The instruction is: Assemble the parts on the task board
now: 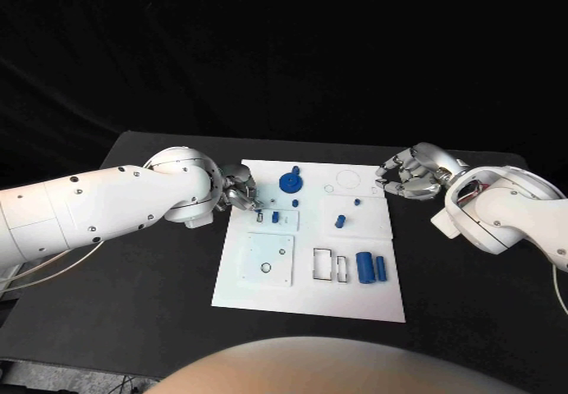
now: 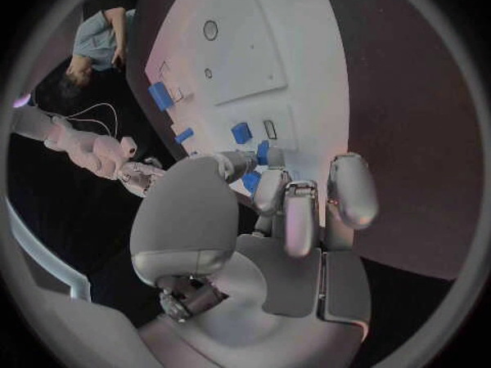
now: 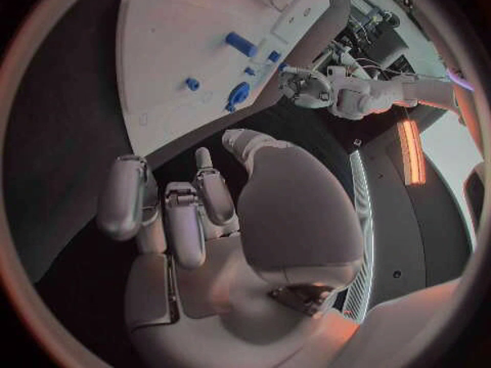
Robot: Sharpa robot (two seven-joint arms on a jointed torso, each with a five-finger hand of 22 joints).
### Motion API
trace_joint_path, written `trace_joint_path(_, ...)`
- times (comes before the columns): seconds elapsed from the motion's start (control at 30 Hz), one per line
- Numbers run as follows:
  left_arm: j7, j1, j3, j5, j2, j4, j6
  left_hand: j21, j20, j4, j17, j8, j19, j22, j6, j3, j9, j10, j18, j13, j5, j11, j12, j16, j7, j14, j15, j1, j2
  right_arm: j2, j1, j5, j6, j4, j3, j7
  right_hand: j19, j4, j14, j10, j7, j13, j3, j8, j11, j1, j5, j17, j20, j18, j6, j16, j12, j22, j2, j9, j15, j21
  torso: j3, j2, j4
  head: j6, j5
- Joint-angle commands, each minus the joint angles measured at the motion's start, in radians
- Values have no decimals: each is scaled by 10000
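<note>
With the left hand (image 1: 233, 187) fingers being held curled, probably around something, just beside small blue parts (image 1: 267, 217) on the board (image 1: 355, 300), a part is at risk of being knocked loose; right hand (image 1: 409, 172) curled, apart.

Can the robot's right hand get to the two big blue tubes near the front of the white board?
Probably yes. The right hand hovers empty beside the task board's far right corner, and nothing stands between it and the two blue cylinders, which lie uncovered on that side.
</note>
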Motion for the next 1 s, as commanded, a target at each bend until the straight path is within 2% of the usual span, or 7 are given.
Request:
trace_joint_path(0.03, 25, -11, -1, -139, 62, -50, 477, 24, -12, -1604, 2635, 18, 87, 743, 258, 1663, 2, 64, -97, -35, -24, -17, -15, 36, -177, 1057, -73, -48, 18, -1, -9, -20, 162, 9, -1, 15, -21, -12, 929, 18, -23, -7, 56, 50, -57, -105, 63, 2216, -62, 170, -72, -59, 18, 504, 19, 9, -86, -28, 2, -3, -6, 1, 10)
trace_joint_path(0.47, -17, -89, -23, -317, 231, -290, 706, 6, -14, -1601, 2635, 10, 80, 736, 262, 1674, -5, 65, -94, -41, -52, -17, -21, 36, -178, 1057, -74, -61, 15, -7, -11, -13, -5, 10, 0, 86, -31, -12, 927, 16, -23, -10, 64, 52, -57, -113, 63, 2207, -62, 175, -76, -64, 17, 492, 18, 10, -86, -52, -3, 1, 4, 1, -22)
trace_joint_path(0.6, -14, -109, -25, -397, 248, -299, 739, 6, -14, -1601, 2635, 10, 80, 736, 262, 1674, -5, 65, -94, -41, -52, -17, -21, 36, -178, 1057, -74, -61, 15, -8, -12, -10, -79, 1, 0, 126, -250, -31, 838, -163, -19, -220, 109, 54, -54, -142, 65, 1897, -60, 278, -108, -231, -139, 231, -6, 14, -86, -548, -2, -3, 1, 1, -22)
trace_joint_path(0.8, -16, -124, -26, -428, 252, -281, 802, 23, -14, -1602, 2635, 8, 88, 746, 263, 1678, -7, 68, -98, -37, -56, -17, -19, 36, -178, 1057, -74, -63, 15, -3, -12, 32, -143, -12, 0, 208, -304, -34, 828, -184, -18, -245, 119, 58, -53, -152, 64, 1870, -59, 302, -111, -248, -159, 170, -10, 16, -85, -665, -1, -5, 3, 1, -16)
trace_joint_path(0.87, -29, -126, -26, -419, 252, -277, 834, 23, -14, -1602, 2635, 8, 88, 746, 263, 1678, -7, 68, -98, -37, -56, -17, -19, 36, -178, 1057, -74, -63, 15, -1, -12, 75, -196, -20, 0, 268, -445, -49, 767, -231, -17, -300, 148, 65, -52, -174, 65, 1671, -57, 360, -126, -364, -203, 13, -25, 21, -85, -967, -1, -4, 1, 1, -20)
trace_joint_path(0.93, -45, -128, -27, -401, 255, -277, 863, 23, -14, -1602, 2635, 8, 88, 746, 263, 1678, -7, 68, -98, -37, -56, -17, -19, 36, -178, 1057, -74, -63, 15, 2, -12, 123, -264, -29, 0, 331, -1070, -114, 409, -1029, -12, -1328, 290, 88, -56, -242, 57, 654, -59, 609, -199, -1042, -1018, -718, -67, 42, -92, -2337, -2, -5, -1, 1, -32)
trace_joint_path(1.0, -58, -129, -27, -389, 259, -277, 893, 23, -14, -1602, 2635, 8, 88, 746, 263, 1678, -7, 68, -98, -37, -56, -17, -19, 36, -178, 1057, -74, -63, 15, 8, -12, 197, -337, -40, 0, 401, -2169, -186, -339, -2319, -24, -3334, 489, 129, -62, -326, 50, -1289, -73, 1032, -291, -2635, -2737, -2198, -126, 77, -101, -4944, 0, -5, 0, 1, -26)
